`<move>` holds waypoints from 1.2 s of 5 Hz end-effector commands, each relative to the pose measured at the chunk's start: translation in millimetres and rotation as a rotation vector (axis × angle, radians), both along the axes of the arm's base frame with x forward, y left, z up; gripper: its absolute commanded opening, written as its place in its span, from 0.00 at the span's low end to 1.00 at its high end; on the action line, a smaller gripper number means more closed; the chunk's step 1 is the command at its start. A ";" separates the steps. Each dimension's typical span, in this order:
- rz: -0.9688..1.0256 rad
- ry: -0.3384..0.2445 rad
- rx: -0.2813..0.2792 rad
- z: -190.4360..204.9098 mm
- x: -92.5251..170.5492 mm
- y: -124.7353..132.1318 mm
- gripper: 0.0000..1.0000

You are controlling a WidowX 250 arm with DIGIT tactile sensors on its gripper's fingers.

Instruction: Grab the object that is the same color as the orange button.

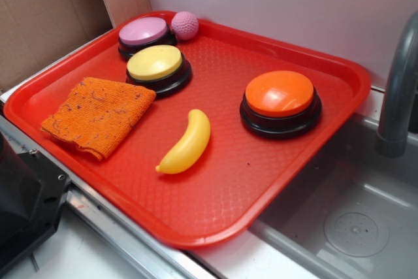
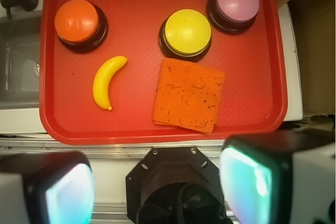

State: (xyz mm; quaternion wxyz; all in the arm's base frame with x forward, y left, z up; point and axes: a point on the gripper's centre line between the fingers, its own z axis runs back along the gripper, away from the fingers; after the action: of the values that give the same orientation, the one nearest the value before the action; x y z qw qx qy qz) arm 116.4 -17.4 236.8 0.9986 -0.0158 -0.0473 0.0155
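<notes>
The orange cloth [image 1: 99,115] [image 2: 188,95] is soft and square, with little dark specks. It lies flat on the red tray [image 1: 222,194] [image 2: 131,124], near its edge. The orange button [image 1: 280,102] [image 2: 80,24] is big and round, with a shiny top and black bottom. It sits well apart from the cloth.

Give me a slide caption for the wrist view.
Open tool above red tray holding orange cloth, banana and three buttons.
</notes>
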 end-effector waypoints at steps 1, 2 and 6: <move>0.000 0.000 0.000 0.0 0.0 0.0 1.00; 0.080 -0.005 0.001 -30.2 8.8 4.0 1.00; 0.201 0.039 0.078 -170.6 28.0 34.9 1.00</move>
State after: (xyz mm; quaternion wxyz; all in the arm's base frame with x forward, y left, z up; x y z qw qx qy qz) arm 139.7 14.3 62.5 0.9934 0.0278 -0.0141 0.1106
